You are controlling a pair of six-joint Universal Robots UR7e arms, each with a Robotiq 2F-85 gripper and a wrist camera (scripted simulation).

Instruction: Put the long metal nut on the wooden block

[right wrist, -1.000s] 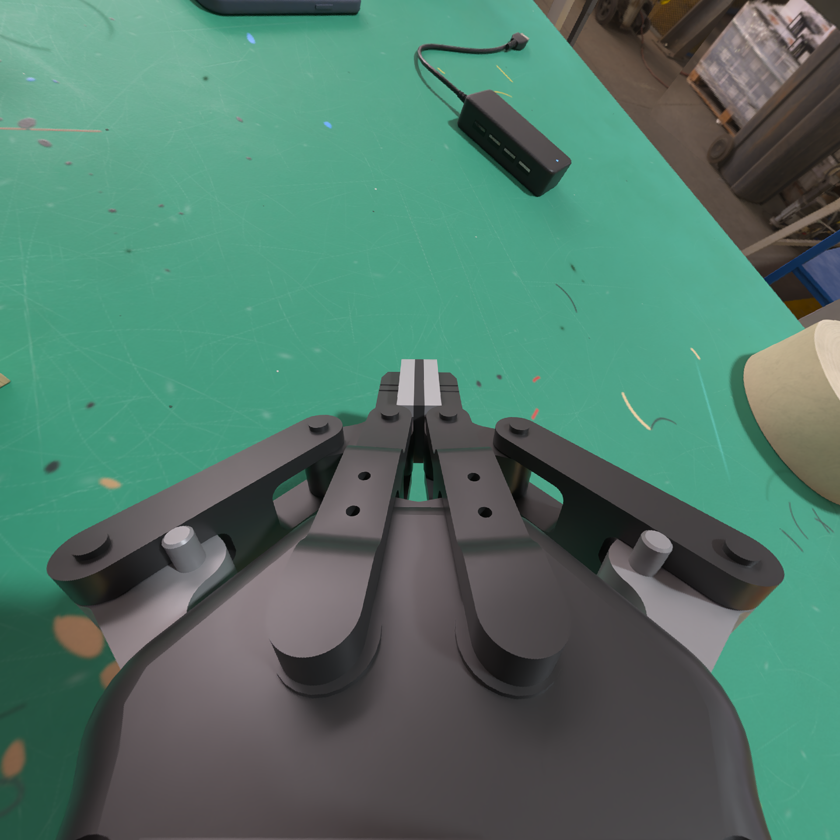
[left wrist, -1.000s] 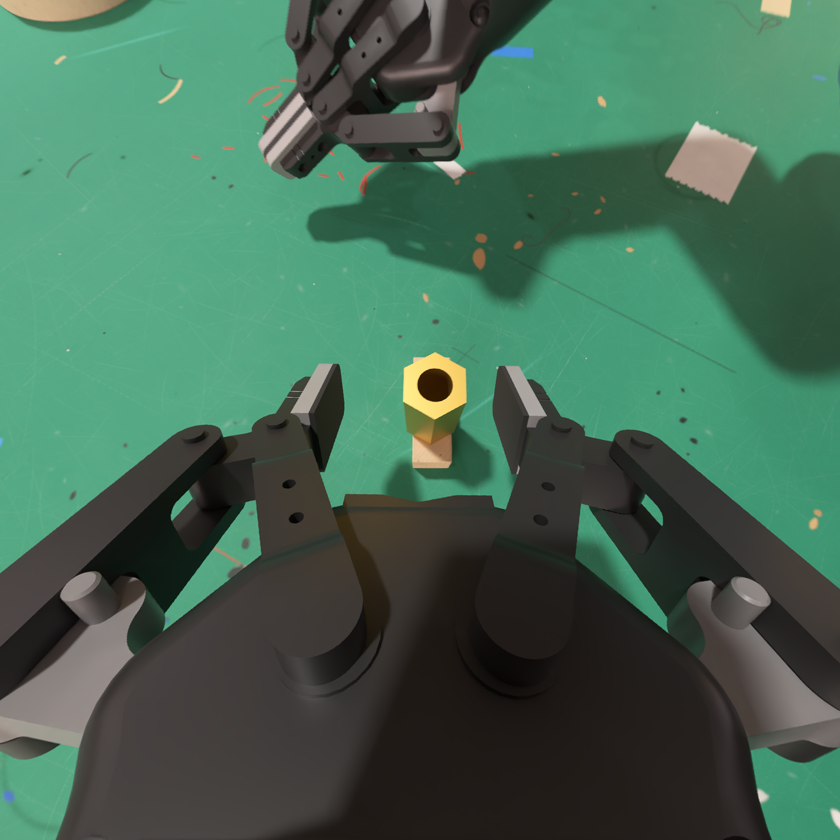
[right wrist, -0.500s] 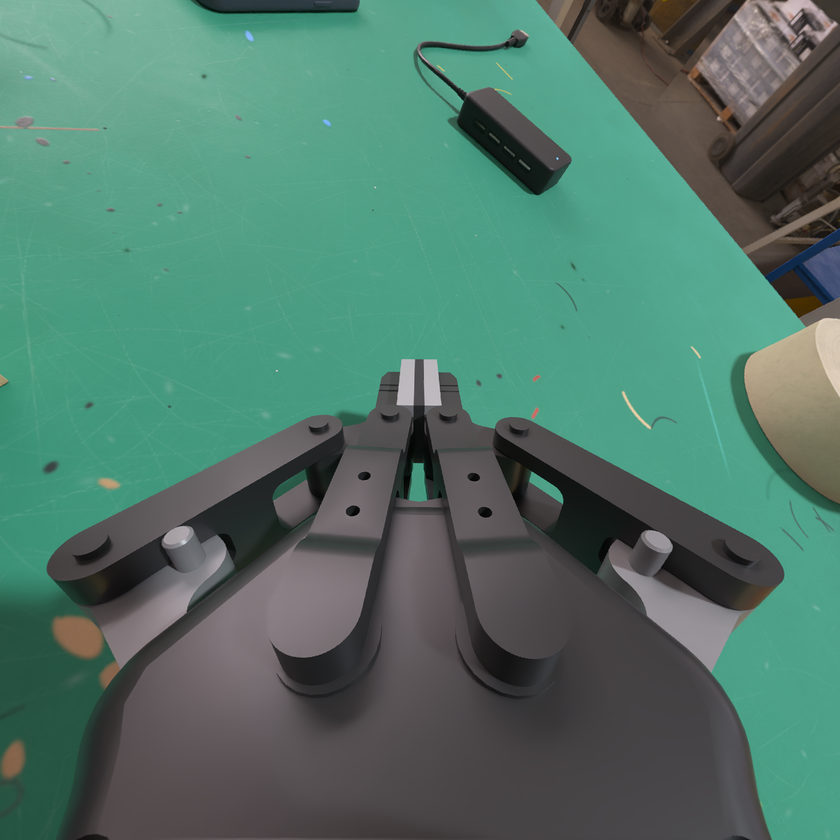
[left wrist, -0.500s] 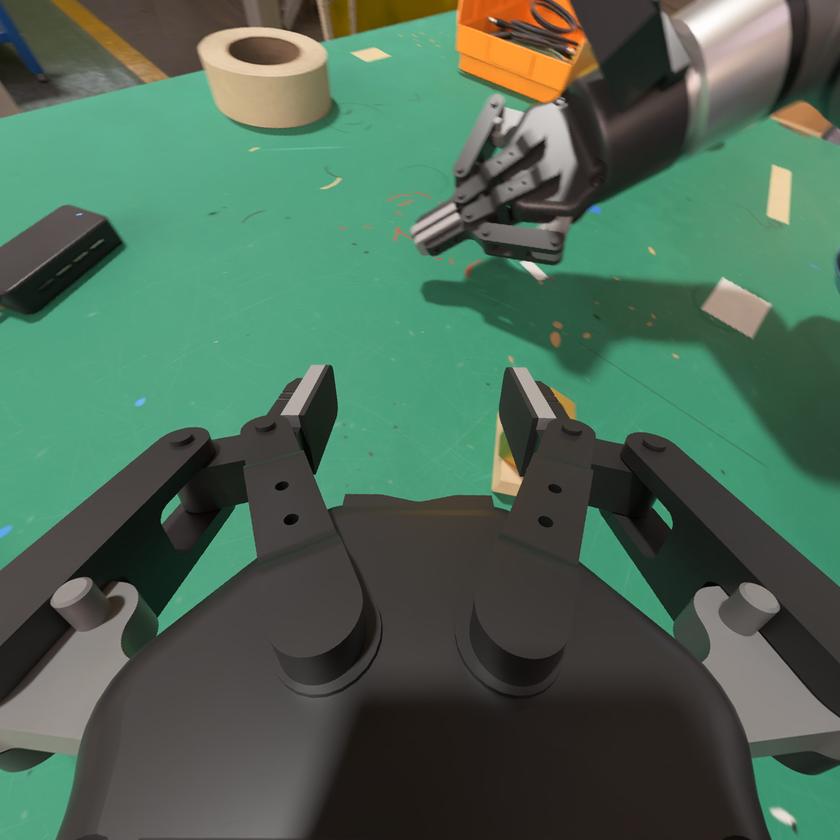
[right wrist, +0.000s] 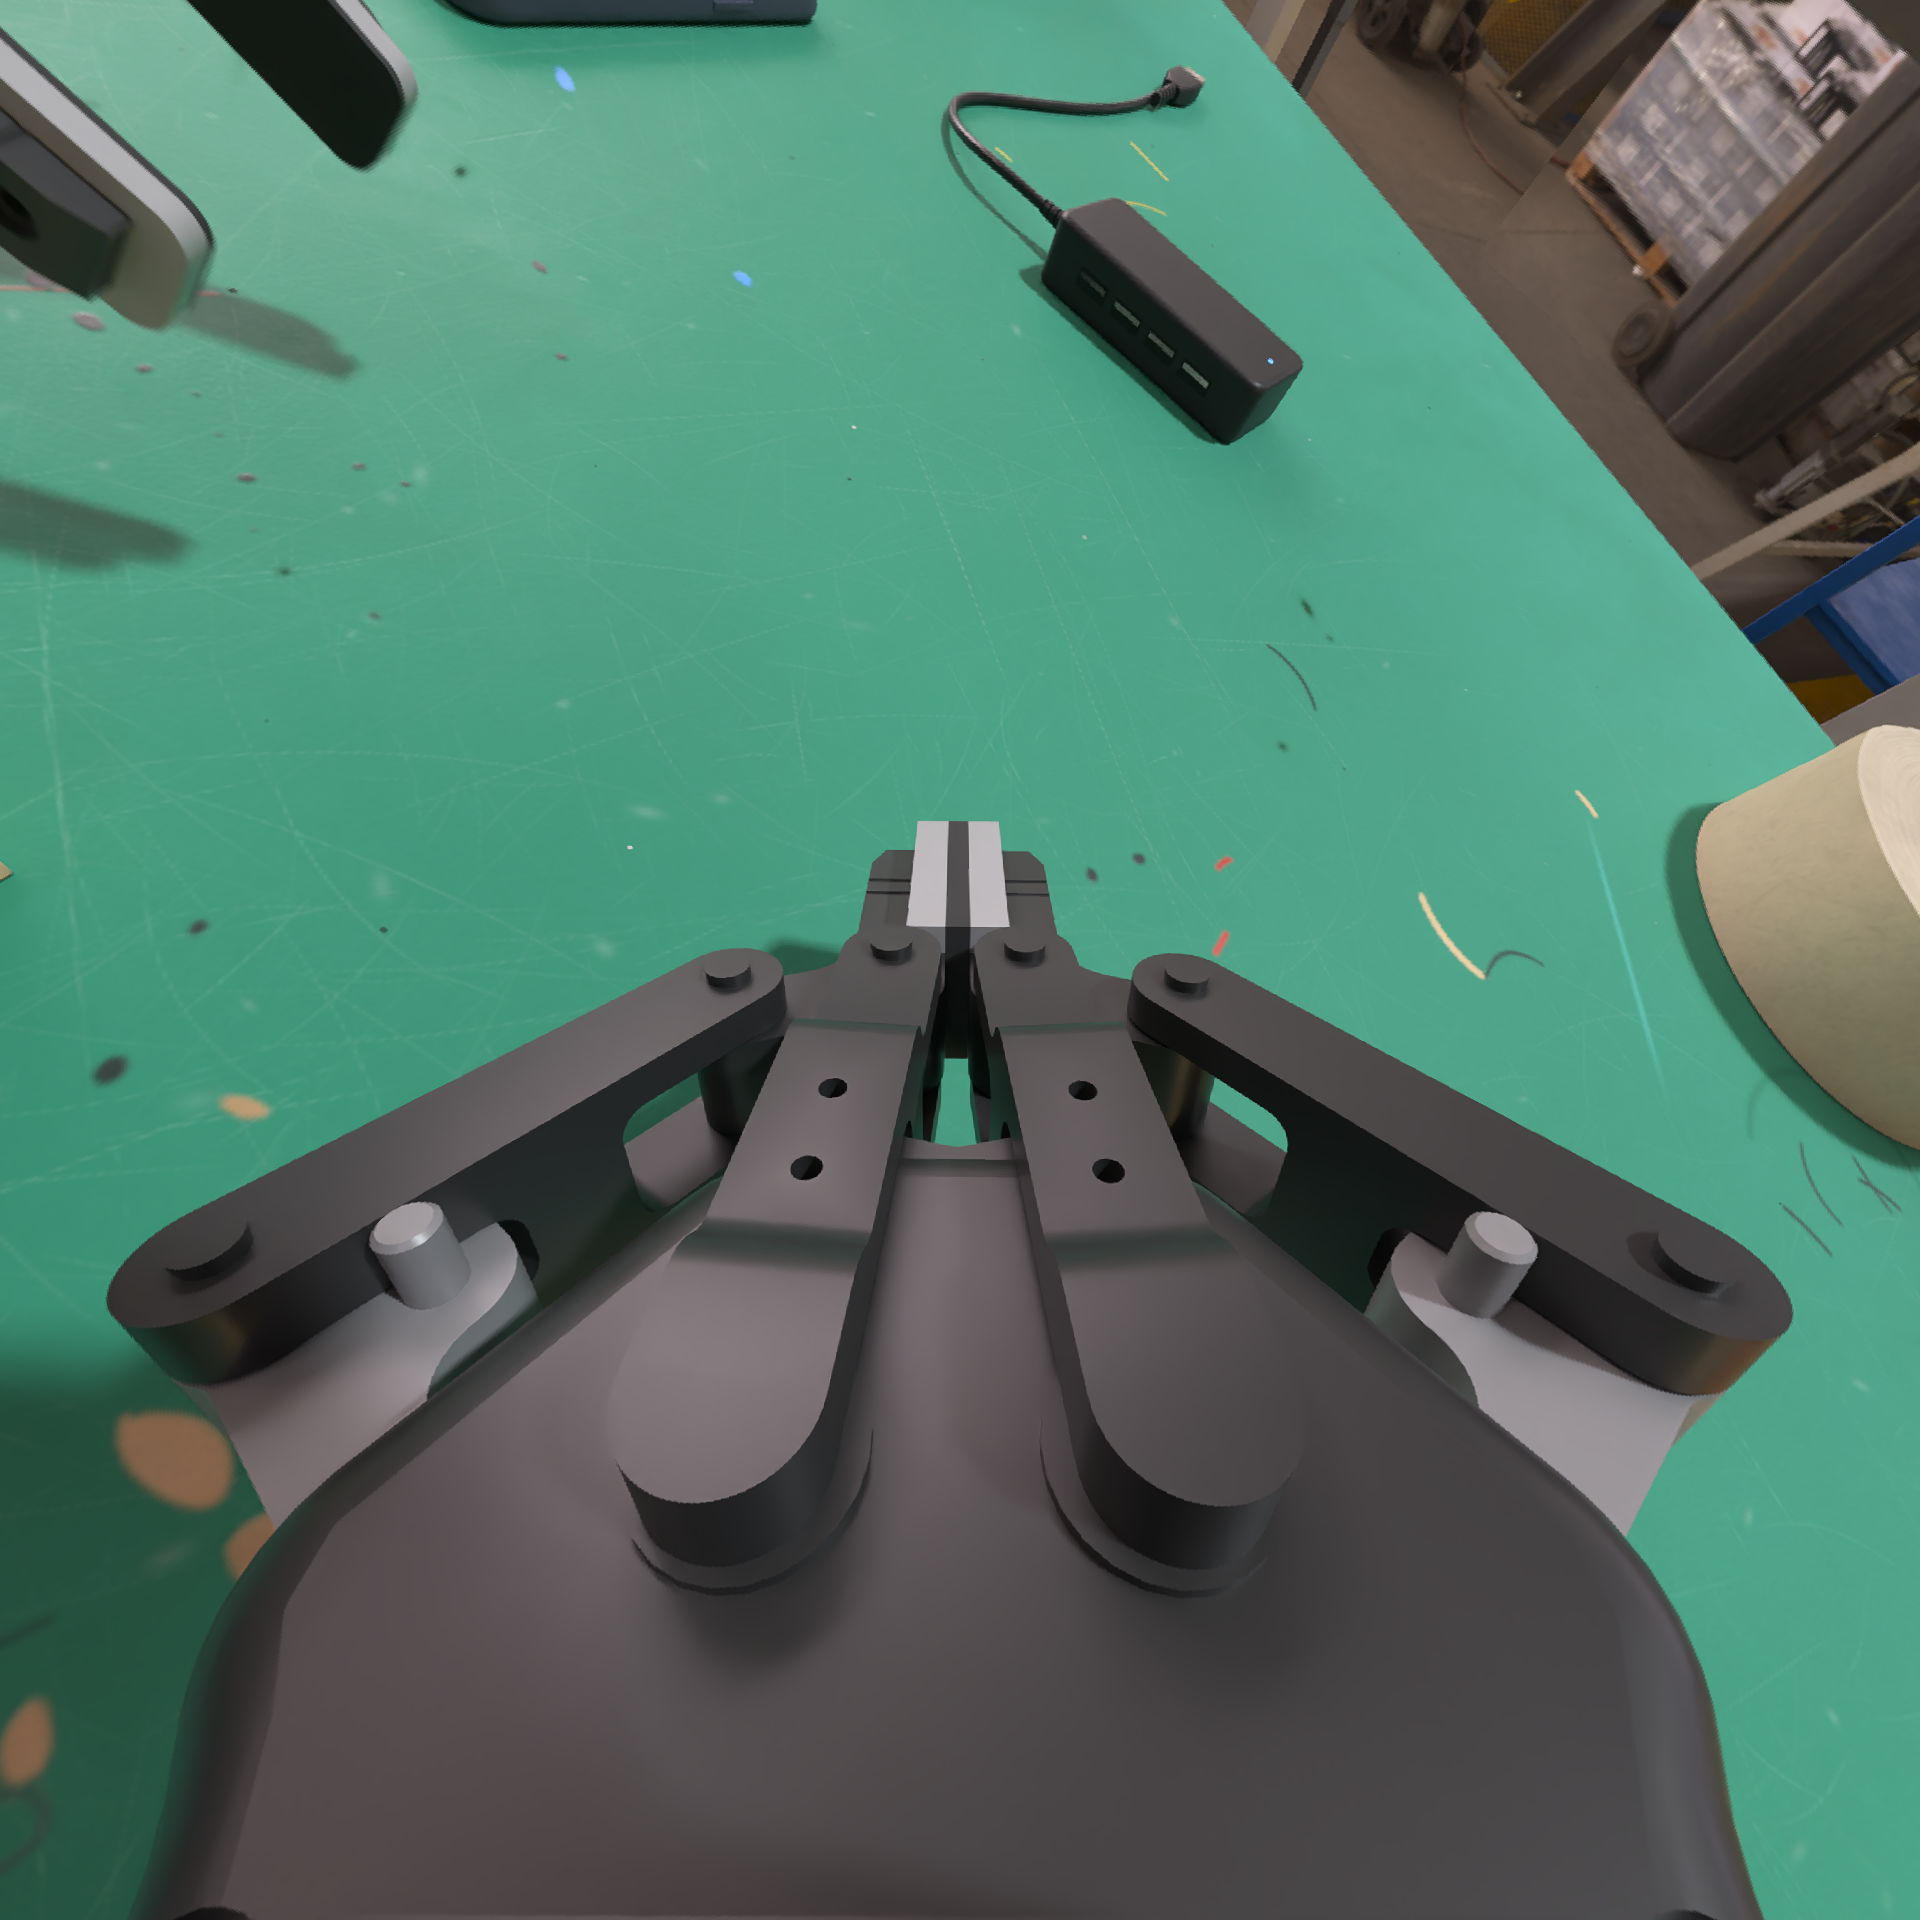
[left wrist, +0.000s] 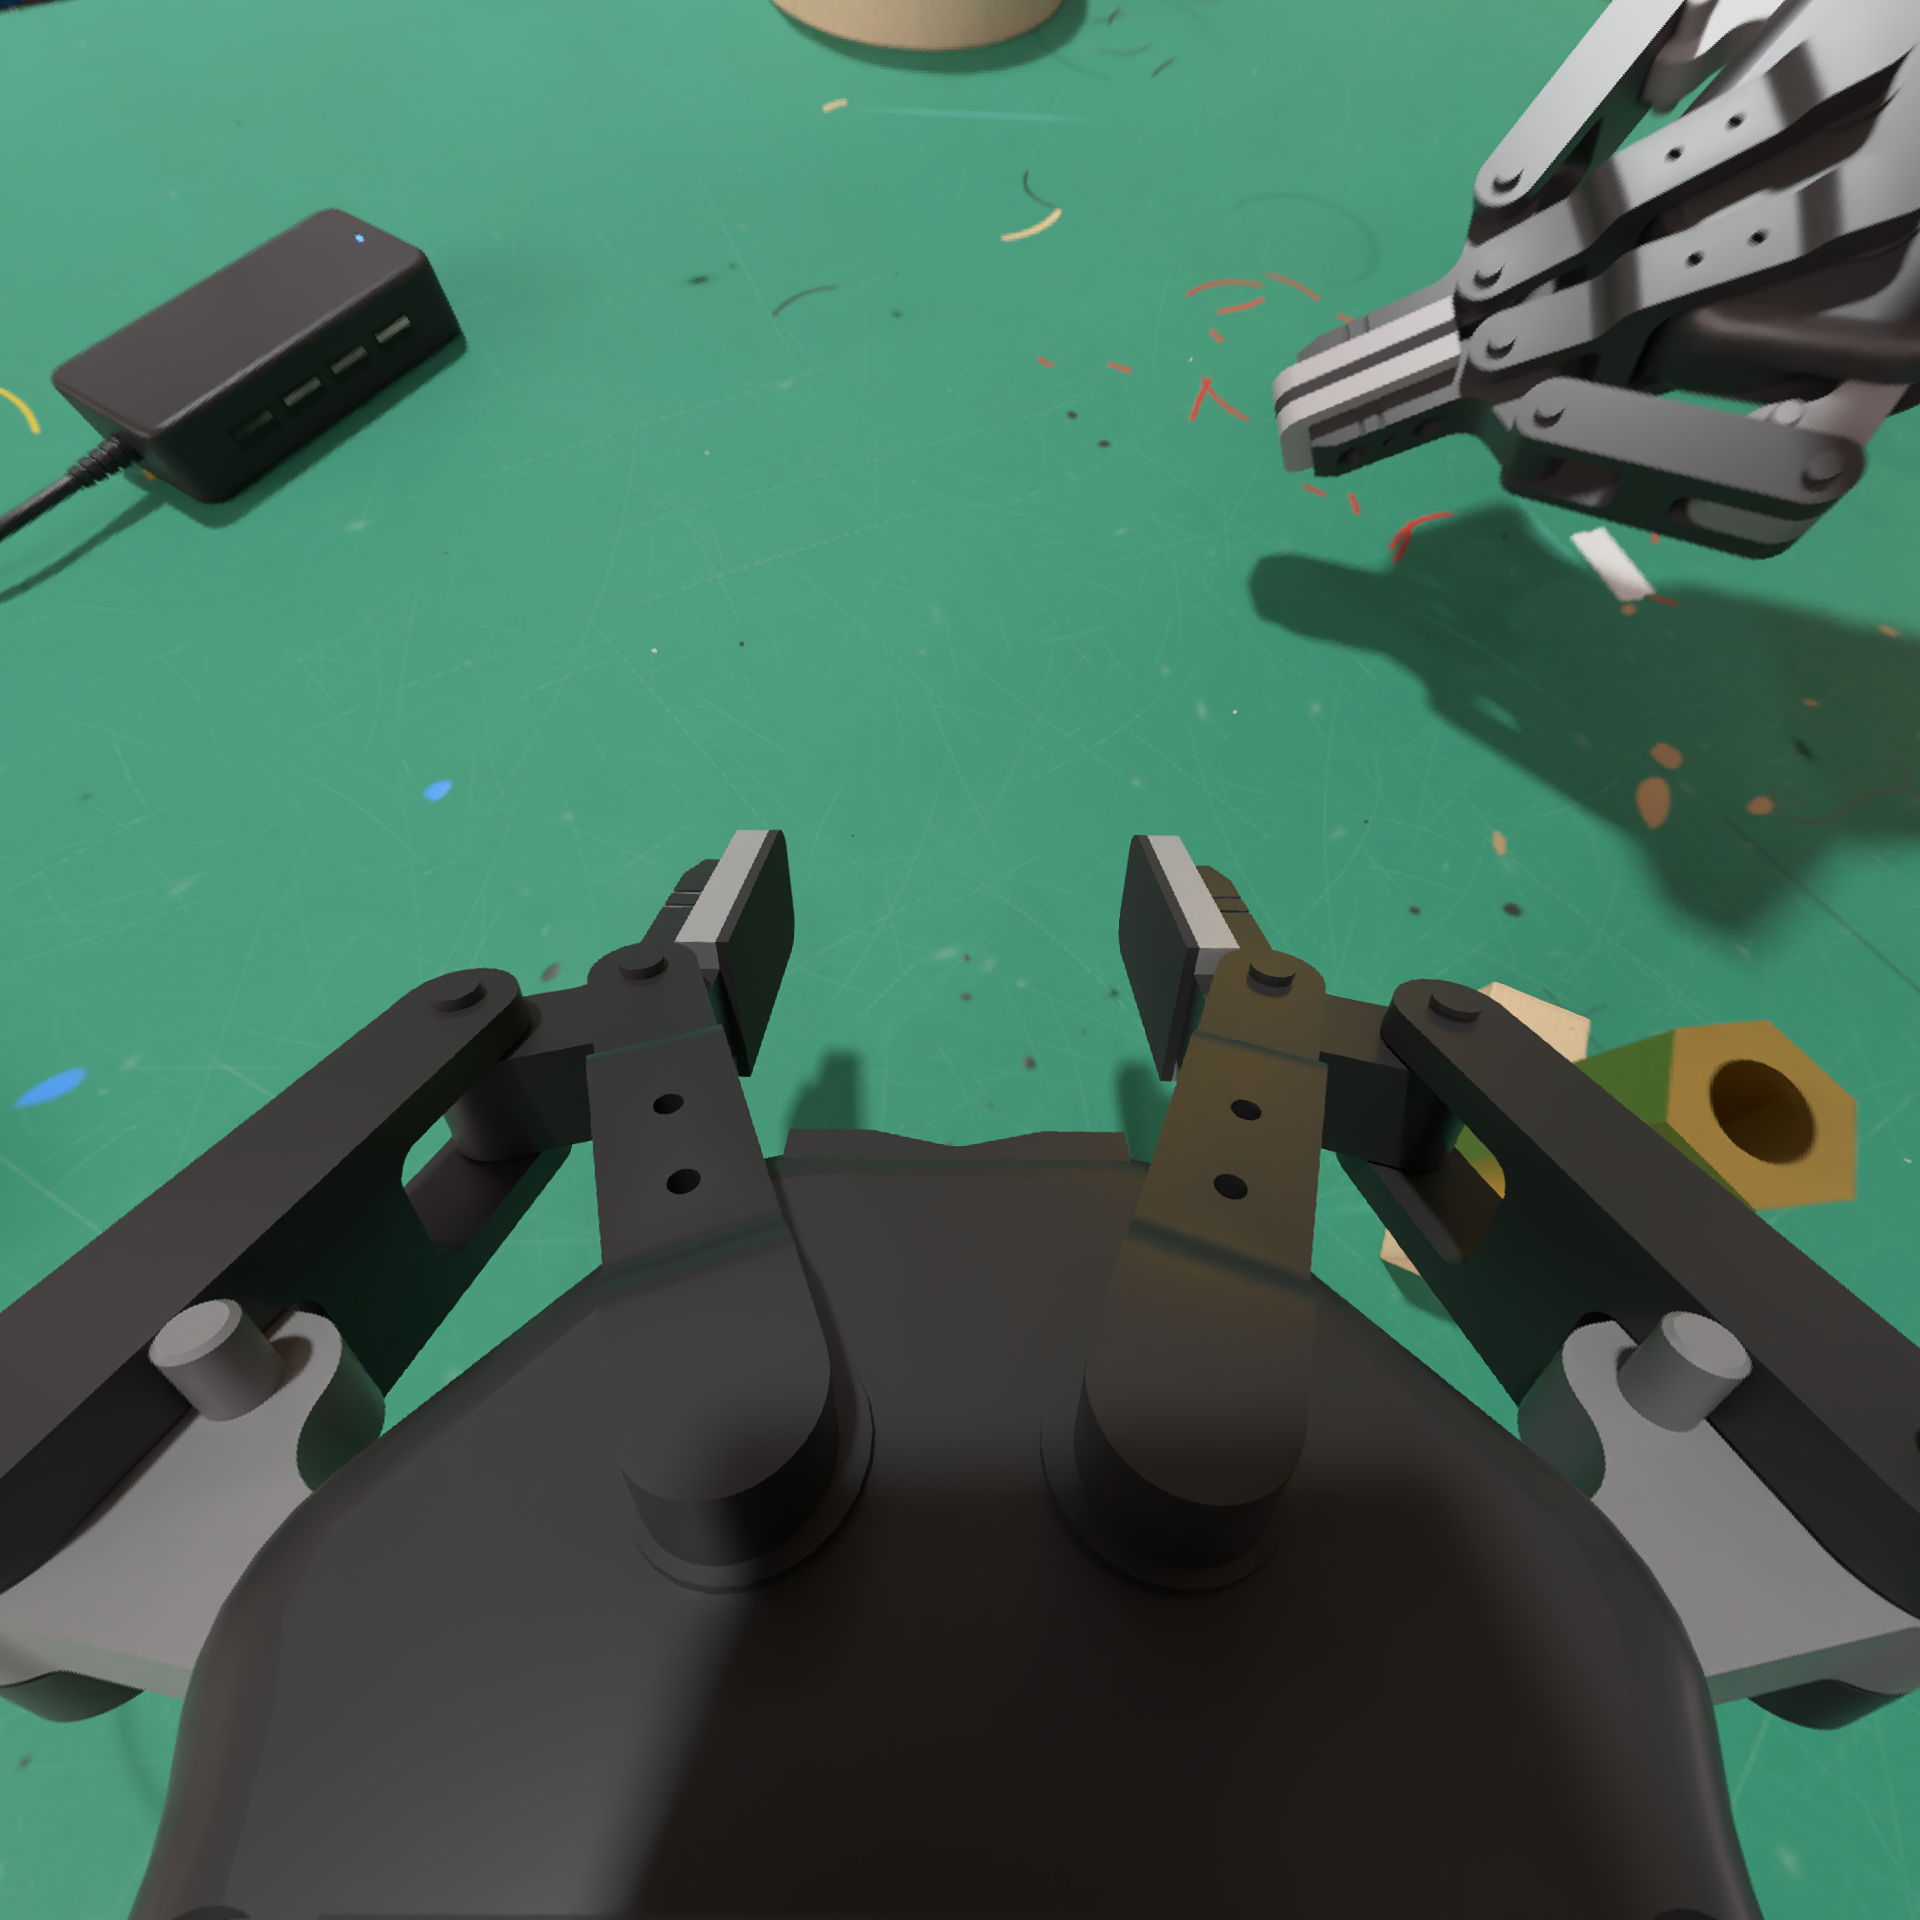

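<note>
The long brass-yellow hex nut [left wrist: 1756, 1117] stands on the small wooden block [left wrist: 1536, 1018] at the right of the left wrist view, partly hidden behind my left gripper's right linkage. My left gripper [left wrist: 956, 935] is open and empty, over bare mat to the left of the nut. My right gripper [right wrist: 958, 873] is shut and empty, hovering above the green mat; it also shows in the left wrist view [left wrist: 1351, 400] at the upper right, far beyond the nut. Part of the left gripper [right wrist: 104, 239] shows at the top left of the right wrist view.
A black USB hub with a cable [left wrist: 260, 353] lies at the far left, also in the right wrist view [right wrist: 1169, 317]. A roll of tan tape [right wrist: 1818, 935] sits near the table's right edge [right wrist: 1538, 405]. Small scraps and shavings litter the green mat.
My left gripper has let go of the nut on the block and has drawn away to the left, staying open. The right gripper has not moved.
</note>
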